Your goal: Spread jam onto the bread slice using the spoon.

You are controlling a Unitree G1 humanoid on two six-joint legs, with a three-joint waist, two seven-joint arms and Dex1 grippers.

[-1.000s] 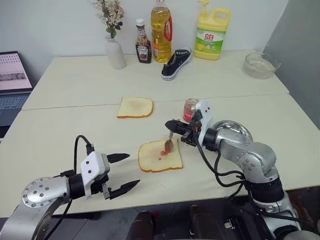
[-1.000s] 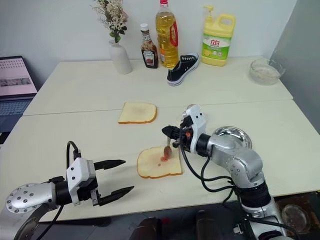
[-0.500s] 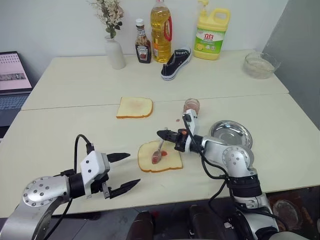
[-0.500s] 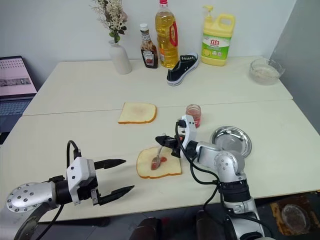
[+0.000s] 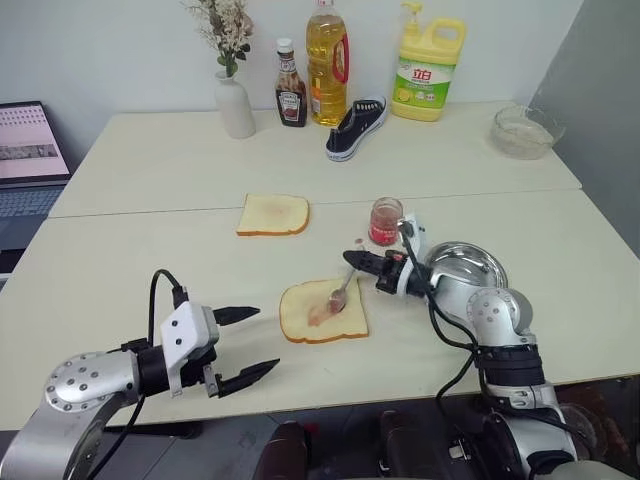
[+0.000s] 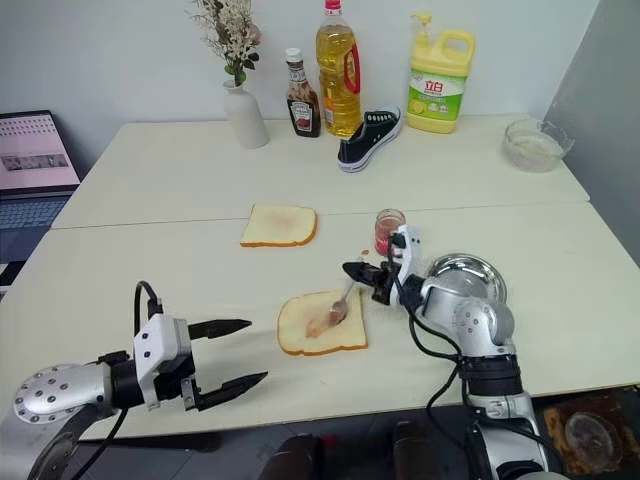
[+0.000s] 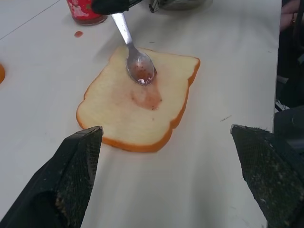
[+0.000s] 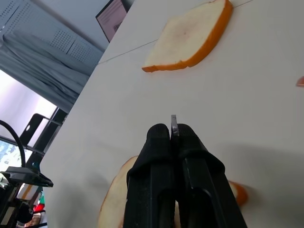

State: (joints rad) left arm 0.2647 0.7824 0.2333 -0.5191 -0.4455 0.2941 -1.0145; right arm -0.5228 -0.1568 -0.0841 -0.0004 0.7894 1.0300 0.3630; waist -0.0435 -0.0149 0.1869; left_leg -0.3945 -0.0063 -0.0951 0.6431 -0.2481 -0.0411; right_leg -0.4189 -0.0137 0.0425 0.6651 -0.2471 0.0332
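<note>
The bread slice (image 5: 318, 320) lies near the table's front edge, with a red jam smear (image 7: 147, 99) across its middle. The spoon (image 5: 338, 296) rests bowl-down on the slice's right half, its handle slanting up to my right gripper (image 5: 352, 258), which is shut on the handle's end (image 8: 174, 124). The jam jar (image 5: 384, 220) stands just behind that gripper. My left gripper (image 5: 267, 338) hovers open to the left of the slice, apart from it, with nothing between its fingers (image 7: 71, 180).
A paler slice (image 5: 272, 213) lies behind and to the left. A round steel dish (image 5: 463, 263) sits to the right of the jar. Vase (image 5: 236, 105), ketchup bottle (image 5: 291, 97), oil bottle (image 5: 327, 62), detergent jug (image 5: 424, 75), shoe (image 5: 356, 127) and glass bowl (image 5: 527, 130) line the back.
My right gripper swept the spoon leftward over the slice, then back to the right, lower than before, and the jam smear has widened. The left gripper kept still.
</note>
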